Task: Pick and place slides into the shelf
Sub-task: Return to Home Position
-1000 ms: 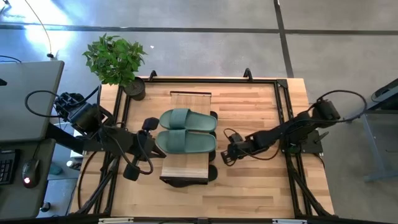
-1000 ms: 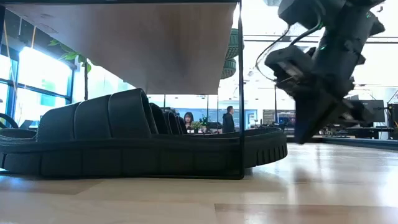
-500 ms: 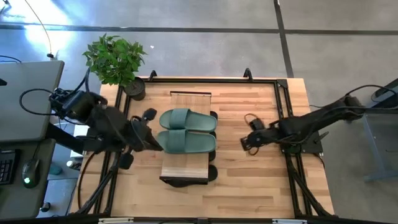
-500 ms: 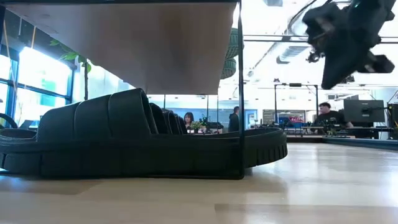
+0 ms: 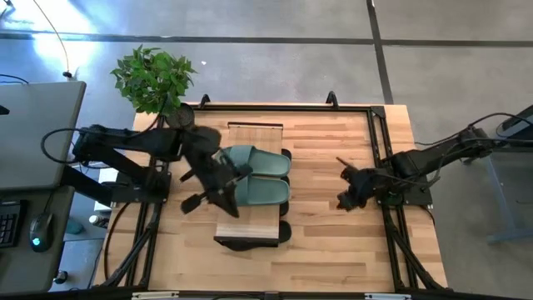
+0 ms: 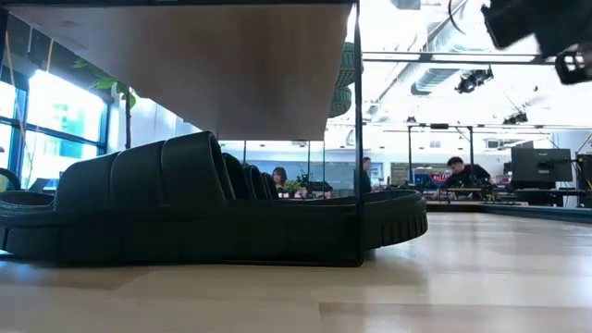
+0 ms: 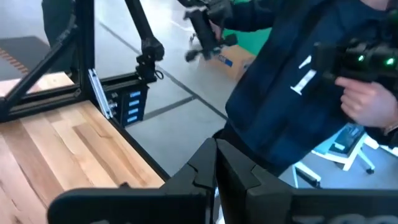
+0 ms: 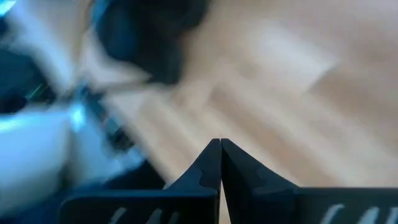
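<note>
Left pincer (image 7: 216, 152) closed, empty, over left edge of shelf (image 5: 248, 225). Right pincer (image 8: 220, 149) closed, empty, over table (image 5: 333, 250) right of shelf. Green slides (image 5: 262, 162) atop shelf; black slides (image 6: 185, 213) beneath.

Table (image 5: 333, 250): pale wood boards whose grain was visible, with a soft sheen in the low view. Shelf (image 5: 254, 132): its top was a smooth, light wood plank, and its thin upright (image 6: 357, 139) looked like black metal. Green slides (image 5: 265, 163) appeared matt and rubbery. Black slide (image 6: 185, 213) was matt, with a ribbed strap and notched sole edge. Left gripper (image 7: 216, 147) and right gripper (image 8: 221, 147) were dark and matt, seemingly moulded plastic. A person's jacket (image 7: 280, 106) was navy cloth.
</note>
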You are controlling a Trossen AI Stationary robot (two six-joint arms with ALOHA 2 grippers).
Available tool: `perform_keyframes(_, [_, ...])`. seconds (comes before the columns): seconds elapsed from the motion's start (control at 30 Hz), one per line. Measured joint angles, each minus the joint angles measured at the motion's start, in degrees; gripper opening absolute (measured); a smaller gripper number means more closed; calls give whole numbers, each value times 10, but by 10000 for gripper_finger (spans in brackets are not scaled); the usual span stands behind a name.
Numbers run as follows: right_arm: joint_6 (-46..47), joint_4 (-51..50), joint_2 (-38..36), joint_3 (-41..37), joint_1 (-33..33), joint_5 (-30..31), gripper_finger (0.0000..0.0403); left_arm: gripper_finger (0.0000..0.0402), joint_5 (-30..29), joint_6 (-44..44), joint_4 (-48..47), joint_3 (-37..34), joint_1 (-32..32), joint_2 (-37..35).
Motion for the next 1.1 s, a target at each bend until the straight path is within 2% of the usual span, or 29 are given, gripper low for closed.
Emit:
perform_keyframes(0.13, [-14, 125, 14, 0, 20, -41, 0, 0, 45, -2, 58, -38, 47, 0])
perform_keyframes(0.27, [-104, 272, 42, 0, 1, -49, 0, 0, 48, -3, 73, -50, 90, -1])
perform_keyframes(0.37, [-174, 360, 70, 0, -53, -67, 0, 0, 48, -2, 82, -50, 121, -5])
perform_keyframes(0.57, [-302, 541, 151, 0, -197, -216, 0, 0, 47, -2, 82, -50, 174, -20])
perform_keyframes(0.67, [-332, 614, 169, 11, -269, -258, 0, 0, 31, -11, 82, -50, 203, -46])
perform_keyframes(0.77, [-381, 610, 163, 51, -326, -265, 0, 0, -22, -29, 90, -50, 235, -85])
perform_keyframes(0.87, [-466, 561, 146, 109, -361, -267, 0, 0, -75, -42, 98, -50, 259, -123])
perform_keyframes(0.97, [-555, 467, 127, 185, -378, -250, 0, 0, -83, -32, 94, -49, 276, -157])
perform_keyframes(1.1, [-647, 315, 109, 285, -378, -182, 0, 0, -73, -32, 91, -49, 295, -188])
